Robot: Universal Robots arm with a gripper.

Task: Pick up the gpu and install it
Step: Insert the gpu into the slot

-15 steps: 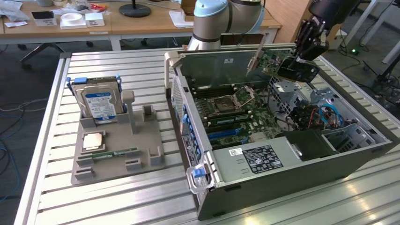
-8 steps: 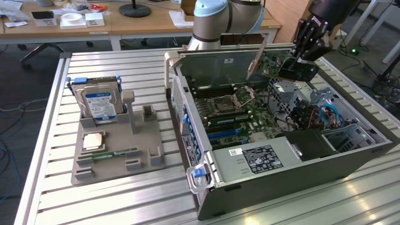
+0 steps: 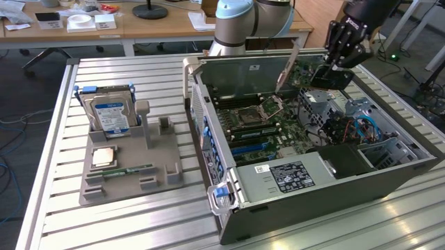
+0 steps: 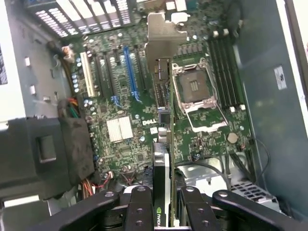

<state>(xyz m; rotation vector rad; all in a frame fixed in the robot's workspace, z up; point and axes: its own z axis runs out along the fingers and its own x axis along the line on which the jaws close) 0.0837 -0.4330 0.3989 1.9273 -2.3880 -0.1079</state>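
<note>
The gripper [image 3: 332, 78] is clamping the gpu [image 3: 287, 70] edge-on between its fingers [image 4: 139, 207], holding it over the motherboard [image 3: 257, 122] inside the open computer case [image 3: 313, 192], in the upper right of the exterior view. The card's pale bracket [image 4: 163, 38] is pointing away from the gripper.

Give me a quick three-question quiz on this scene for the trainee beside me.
1. True or false: the claw grips the gpu above the motherboard.
2. Where is the hard drive? A: upright in the grey holder; B: in the claw; C: flat on the motherboard.
3. Fill in: the processor socket is ___.
Key: 1 true; 2 A; 3 empty.
</note>
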